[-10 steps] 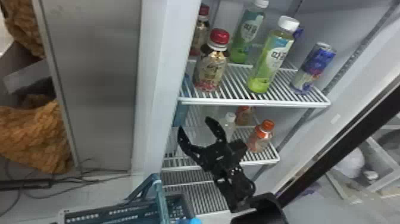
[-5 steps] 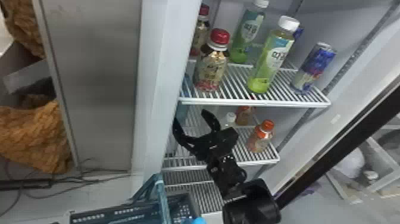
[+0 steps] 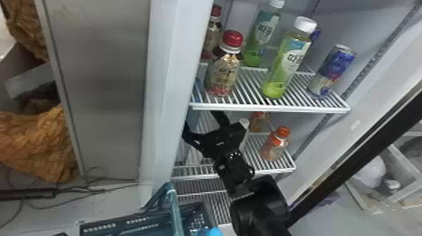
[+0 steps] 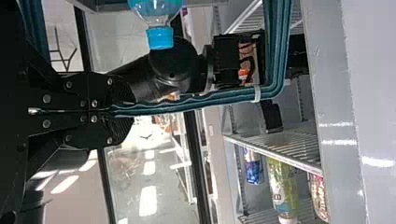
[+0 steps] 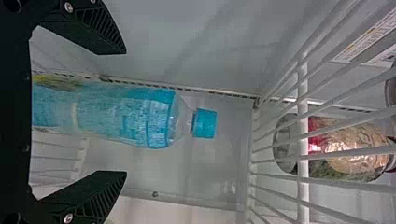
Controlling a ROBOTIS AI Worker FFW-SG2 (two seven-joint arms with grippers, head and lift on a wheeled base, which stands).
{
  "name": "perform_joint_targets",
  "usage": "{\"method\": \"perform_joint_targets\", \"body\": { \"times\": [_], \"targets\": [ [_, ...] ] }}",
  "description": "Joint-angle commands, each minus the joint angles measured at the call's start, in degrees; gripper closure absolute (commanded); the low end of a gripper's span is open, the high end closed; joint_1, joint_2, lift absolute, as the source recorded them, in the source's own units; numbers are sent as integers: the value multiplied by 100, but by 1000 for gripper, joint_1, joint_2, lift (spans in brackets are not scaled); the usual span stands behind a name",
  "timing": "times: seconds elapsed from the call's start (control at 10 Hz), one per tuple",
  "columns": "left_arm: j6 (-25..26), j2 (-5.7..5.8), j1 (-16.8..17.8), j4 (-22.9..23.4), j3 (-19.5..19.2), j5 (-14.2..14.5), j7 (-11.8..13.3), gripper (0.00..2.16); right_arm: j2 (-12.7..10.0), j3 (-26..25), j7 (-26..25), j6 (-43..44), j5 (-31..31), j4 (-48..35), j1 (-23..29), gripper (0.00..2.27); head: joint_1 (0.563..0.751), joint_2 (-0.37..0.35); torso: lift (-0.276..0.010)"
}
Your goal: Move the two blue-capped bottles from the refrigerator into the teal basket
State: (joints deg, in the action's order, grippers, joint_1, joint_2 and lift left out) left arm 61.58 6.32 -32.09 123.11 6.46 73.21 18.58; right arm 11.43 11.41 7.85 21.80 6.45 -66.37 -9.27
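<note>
**One in, one to grip**

Nearest, the teal basket (image 3: 174,213) appears to hold one blue-capped bottle (image 3: 214,231); the left tool (image 4: 116,111) is clenched on its handle (image 4: 201,100).

Farther in, the right tool (image 5: 125,112) is released, fingers lined up either side of the second blue-capped bottle (image 5: 154,116), upright near the middle shelf (image 3: 270,172)'s left edge. Best to advance level, close at mid-body, lift slightly, then draw out upright, keeping the cap (image 5: 205,123) below the upper shelf (image 3: 270,109).

Both shelves are white wire; left of the refrigerator lies orange-brown fabric (image 3: 37,144).

Right gripper (image 3: 201,120), fingers spread; left gripper (image 4: 126,111), fingers clamped.
</note>
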Motion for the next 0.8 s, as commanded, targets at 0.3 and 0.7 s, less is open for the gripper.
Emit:
{"method": "perform_joint_targets", "body": {
  "times": [0.3, 0.7],
  "targets": [
    [15, -7, 32, -28, 22, -9, -4, 1157, 0, 230, -135, -197, -4, 273, -367, 71, 695, -327, -163],
    [15, -7, 60, -70, 48, -9, -4, 1157, 9, 380, -223, -436, 14, 344, -719, 59, 695, -316, -163]
  ]
}}
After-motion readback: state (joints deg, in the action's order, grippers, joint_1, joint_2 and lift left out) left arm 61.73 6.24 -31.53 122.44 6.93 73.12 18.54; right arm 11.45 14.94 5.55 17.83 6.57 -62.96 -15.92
